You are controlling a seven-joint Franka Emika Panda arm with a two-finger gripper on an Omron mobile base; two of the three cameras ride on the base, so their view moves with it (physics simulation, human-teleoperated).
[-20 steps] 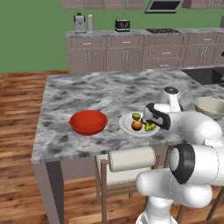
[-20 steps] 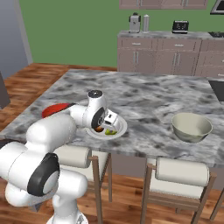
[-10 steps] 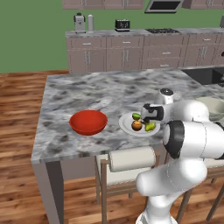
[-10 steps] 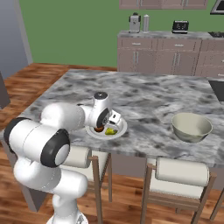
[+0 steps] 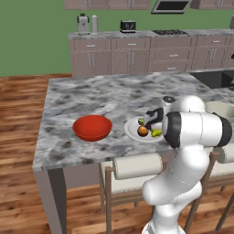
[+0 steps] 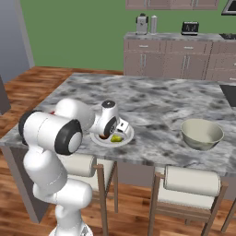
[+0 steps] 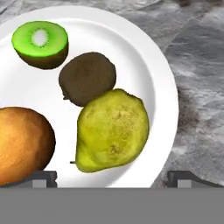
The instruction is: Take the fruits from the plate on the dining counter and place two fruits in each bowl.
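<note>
Hand view: white plate (image 7: 164,94) on the marbled dining counter (image 7: 201,65) carries four fruits. Yellow-green pear (image 7: 113,131) lies nearest the gripper (image 7: 113,177), whose fingertips (image 7: 41,177) stand wide apart, one on each side of the pear, holding nothing. Brown kiwi (image 7: 87,78) touches the pear's far side; halved green fruit (image 7: 40,43) lies beyond the kiwi; orange (image 7: 22,144) sits beside the pear. Left base view: red bowl (image 5: 93,128) near the plate (image 5: 131,130). Right base view: beige bowl (image 6: 201,134) well apart from the plate (image 6: 126,136)
</note>
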